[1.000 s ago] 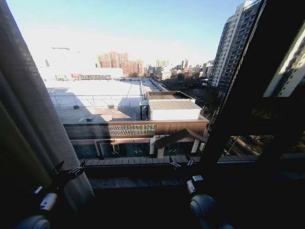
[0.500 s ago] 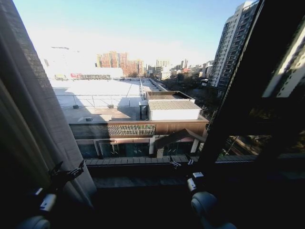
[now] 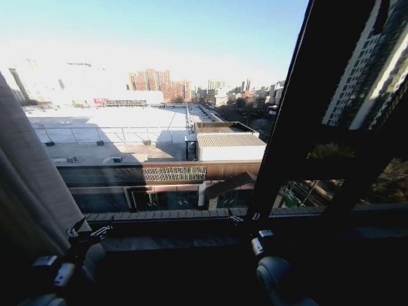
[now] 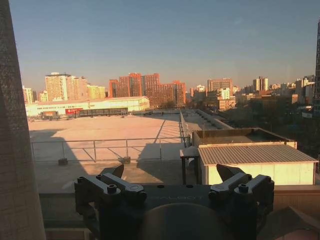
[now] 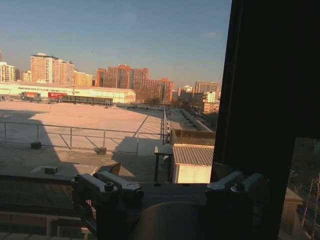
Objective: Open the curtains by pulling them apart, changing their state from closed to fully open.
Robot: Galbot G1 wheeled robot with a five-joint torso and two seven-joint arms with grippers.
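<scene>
One panel of the curtains [image 3: 29, 191] hangs bunched at the far left of the window, sheer and pleated. It also runs along the edge of the left wrist view as the curtain [image 4: 12, 150]. My left gripper [image 3: 89, 231] sits low beside the panel's inner edge. In its wrist view the left gripper [image 4: 170, 175] is open, with no fabric between the fingers. My right gripper [image 3: 244, 218] is low near the sill, at the foot of the dark window frame bar [image 3: 287, 127]. The right gripper [image 5: 167, 175] is open and holds nothing.
The glass looks out on rooftops and city buildings. A dark sill [image 3: 191, 245] runs across below the grippers. The thick frame bar [image 5: 270, 100] stands close on the right gripper's outer side. To its right lie more glass and a tall building [image 3: 363, 76].
The left curtain's edge has drawn farther left, uncovering more window. The left gripper has shifted slightly left and down with it. The frame bar sits a little further left in the picture.
</scene>
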